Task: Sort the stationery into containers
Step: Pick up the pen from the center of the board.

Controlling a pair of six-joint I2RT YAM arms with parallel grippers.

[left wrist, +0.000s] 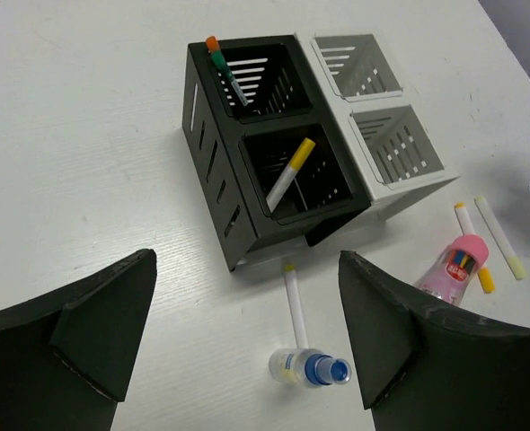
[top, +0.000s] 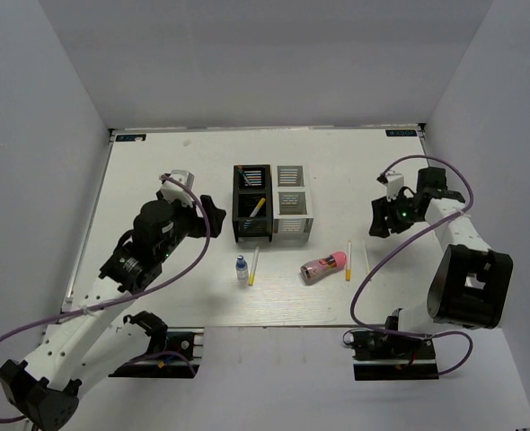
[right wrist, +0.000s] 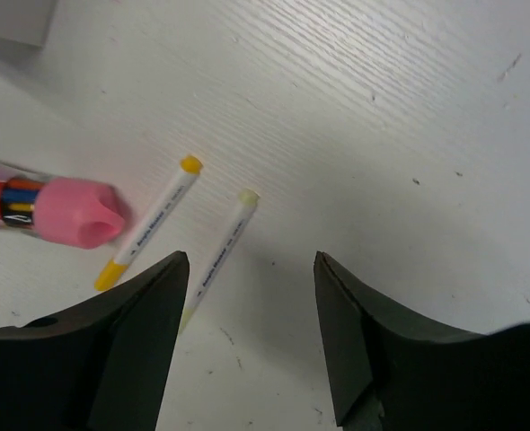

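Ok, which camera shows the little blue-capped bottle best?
The left wrist view: the bottle is near and large, its clear body and blue cap both plain, beside a white pen. The top external view shows it whole but tiny. The right wrist view misses it.

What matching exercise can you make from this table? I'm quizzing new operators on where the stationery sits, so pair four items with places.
Items:
1. orange-capped pen
2. leaning yellow-tipped pen
3. blue-capped bottle
4. pink cylinder

Places:
A. on the table, towards the right arm
B. black organiser, far compartment
C. on the table, just before the black organiser
D. black organiser, near compartment

Pairs: 1-B, 2-D, 3-C, 4-A.
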